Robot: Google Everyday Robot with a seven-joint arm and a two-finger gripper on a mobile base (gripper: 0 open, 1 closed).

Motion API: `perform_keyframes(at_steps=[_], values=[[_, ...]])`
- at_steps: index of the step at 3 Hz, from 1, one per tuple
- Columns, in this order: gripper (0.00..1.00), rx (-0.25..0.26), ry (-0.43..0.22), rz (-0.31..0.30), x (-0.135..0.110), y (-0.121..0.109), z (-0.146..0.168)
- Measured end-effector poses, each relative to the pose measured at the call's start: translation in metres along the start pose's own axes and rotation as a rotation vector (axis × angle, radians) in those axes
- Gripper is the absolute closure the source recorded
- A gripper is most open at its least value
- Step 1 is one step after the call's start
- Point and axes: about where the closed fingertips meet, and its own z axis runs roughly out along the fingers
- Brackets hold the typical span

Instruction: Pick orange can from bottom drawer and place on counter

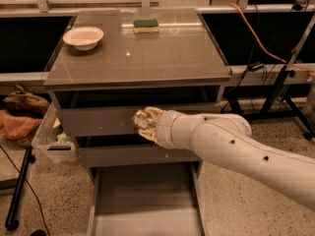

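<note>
Gripper [144, 124] is clasping orange can [139, 117] at cabinet front [98, 121], clear above open bottom drawer [147, 200], prob. for setting on bench [142, 58].

Cream end effector [143, 123] before grey upper drawer [93, 122]; green-yellow sponge [146, 25]; white bowl [83, 37].

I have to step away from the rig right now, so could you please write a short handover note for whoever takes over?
Gripper: shut on the can, in front of the top drawer, below the counter.
Bottom drawer: open.
Done: the can is out of the drawer.
Left: carry it up over the counter and set it down, away from the bowl and sponge.
</note>
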Motion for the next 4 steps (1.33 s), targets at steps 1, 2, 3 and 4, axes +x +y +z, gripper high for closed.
perform_keyframes(at_steps=[1,2,3,4], values=[[1.00,0.000,0.000,0.000,0.000,0.000,0.000],[1.00,0.036,0.008,-0.056,-0.018,-0.030,-0.012],[1.00,0.107,0.054,-0.176,-0.065,-0.104,-0.040],[1.00,0.087,0.082,-0.302,-0.115,-0.176,-0.040]])
